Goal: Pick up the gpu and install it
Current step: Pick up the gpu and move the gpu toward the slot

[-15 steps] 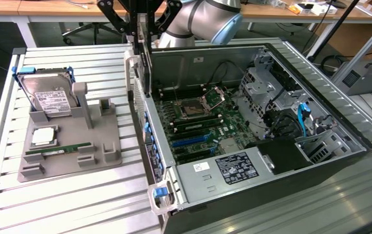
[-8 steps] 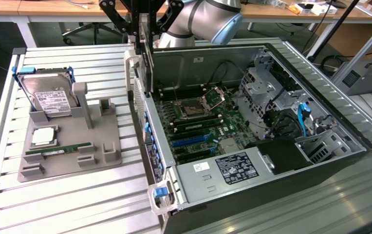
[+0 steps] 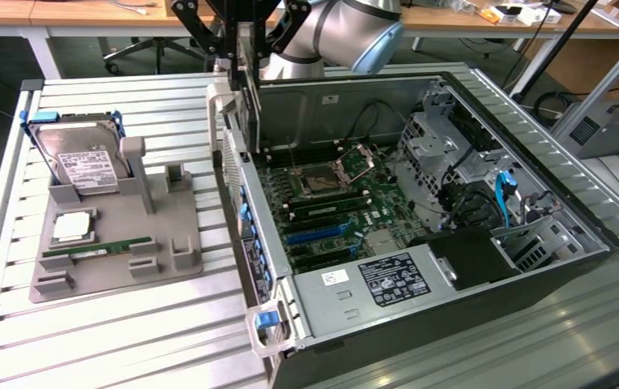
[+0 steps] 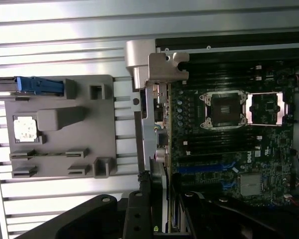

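Note:
The gpu (image 3: 248, 113) hangs edge-on and upright, a thin dark card, with my gripper (image 3: 245, 58) shut on its upper part. It is in the air above the open computer case, over the rear wall side of the motherboard (image 3: 331, 203). In the wrist view the gpu (image 4: 158, 184) shows its silver bracket edge between my black fingers (image 4: 137, 214), and my gripper (image 4: 162, 216) looks down on the motherboard (image 4: 224, 129). The blue expansion slots (image 3: 315, 235) (image 4: 204, 169) lie bare below the card.
A grey fixture tray (image 3: 115, 235) on the slatted table at the exterior view's left holds a hard drive (image 3: 83, 162), a green RAM stick (image 3: 99, 247) and a small square chip (image 3: 72, 227). Case walls, drive cages (image 3: 450, 138) and the power supply (image 3: 396, 275) surround the board.

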`<state>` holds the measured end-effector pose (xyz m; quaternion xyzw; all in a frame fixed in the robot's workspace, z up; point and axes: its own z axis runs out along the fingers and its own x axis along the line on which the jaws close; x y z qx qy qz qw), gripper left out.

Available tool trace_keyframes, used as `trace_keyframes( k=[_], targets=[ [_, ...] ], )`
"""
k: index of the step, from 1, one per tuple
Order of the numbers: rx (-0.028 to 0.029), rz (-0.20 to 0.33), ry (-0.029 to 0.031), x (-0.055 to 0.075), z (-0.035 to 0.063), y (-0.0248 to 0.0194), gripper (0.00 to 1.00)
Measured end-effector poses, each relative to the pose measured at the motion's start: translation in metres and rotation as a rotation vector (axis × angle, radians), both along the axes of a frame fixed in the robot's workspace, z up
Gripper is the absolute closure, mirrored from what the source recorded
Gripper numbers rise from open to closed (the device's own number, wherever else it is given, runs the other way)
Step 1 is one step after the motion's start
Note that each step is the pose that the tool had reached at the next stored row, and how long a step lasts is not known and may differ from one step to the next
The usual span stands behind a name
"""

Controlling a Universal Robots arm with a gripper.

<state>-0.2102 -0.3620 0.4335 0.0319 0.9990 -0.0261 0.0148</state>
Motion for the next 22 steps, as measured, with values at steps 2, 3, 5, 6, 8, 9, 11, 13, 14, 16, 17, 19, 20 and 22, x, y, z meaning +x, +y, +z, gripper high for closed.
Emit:
trace_keyframes(
  k=[2, 3, 5, 6, 8, 9, 11, 13, 14, 16, 17, 19, 20, 22],
  targets=[
    [0.0000, 0.000, -0.0001, 0.001, 0.0000, 0.0000, 0.73],
    [0.0000, 0.000, 0.0000, 0.002, 0.0000, 0.0000, 0.73],
    [0.0000, 0.000, 0.0000, 0.003, 0.0000, 0.0000, 0.73],
    [-0.0001, 0.000, 0.0000, 0.005, 0.0000, 0.0000, 0.73],
    [-0.0002, 0.000, 0.0000, 0.007, 0.0000, 0.0000, 0.73],
    [-0.0002, 0.000, 0.0000, 0.008, -0.0001, 0.0000, 0.73],
    [-0.0004, 0.000, -0.0001, 0.010, -0.0002, 0.0000, 0.73],
    [-0.0009, 0.000, -0.0001, 0.011, -0.0003, 0.0000, 0.73],
    [-0.0010, 0.000, 0.0000, 0.011, -0.0003, 0.0000, 0.73],
    [-0.0012, 0.000, 0.0000, 0.012, -0.0004, 0.0000, 0.73],
    [-0.0012, 0.000, -0.0001, 0.012, -0.0005, 0.0000, 0.73],
    [-0.0014, 0.000, 0.0000, 0.013, -0.0006, 0.0000, 0.73],
    [-0.0014, 0.000, 0.0000, 0.013, -0.0007, 0.0000, 0.73],
    [-0.0014, 0.000, -0.0001, 0.014, -0.0009, 0.0000, 0.73]
  ],
)
